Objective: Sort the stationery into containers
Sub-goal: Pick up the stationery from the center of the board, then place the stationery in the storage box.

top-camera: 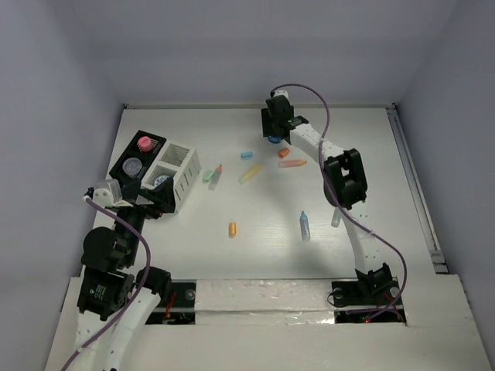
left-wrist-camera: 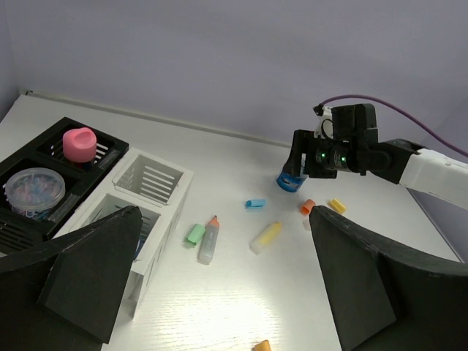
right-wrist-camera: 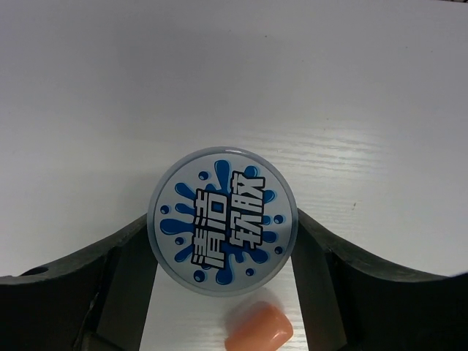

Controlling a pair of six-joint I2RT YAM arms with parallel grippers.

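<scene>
My right gripper [top-camera: 274, 133] is shut on a round tub with a blue-splash grey lid [right-wrist-camera: 222, 220] at the far middle of the table; its fingers [right-wrist-camera: 128, 270] press both sides. It also shows in the left wrist view [left-wrist-camera: 290, 180]. An orange cap [right-wrist-camera: 257, 329] lies just beside the tub. My left gripper [left-wrist-camera: 223, 212] is open and empty next to the white compartmented box [top-camera: 184, 168], which adjoins the black ribbed tray [top-camera: 122, 153]. The tray holds a pink tub [top-camera: 145, 143] and a clear tub [top-camera: 133, 165]. Loose sticks lie mid-table: green [top-camera: 208, 176], orange-tipped grey [top-camera: 216, 178], yellow [top-camera: 250, 174], blue [top-camera: 247, 154].
More sticks lie nearer the arms: an orange one [top-camera: 232, 229], a blue one [top-camera: 305, 226] and a pale one [top-camera: 336, 219] by the right arm. An orange stick [top-camera: 292, 163] lies under the right forearm. Walls enclose the table on three sides.
</scene>
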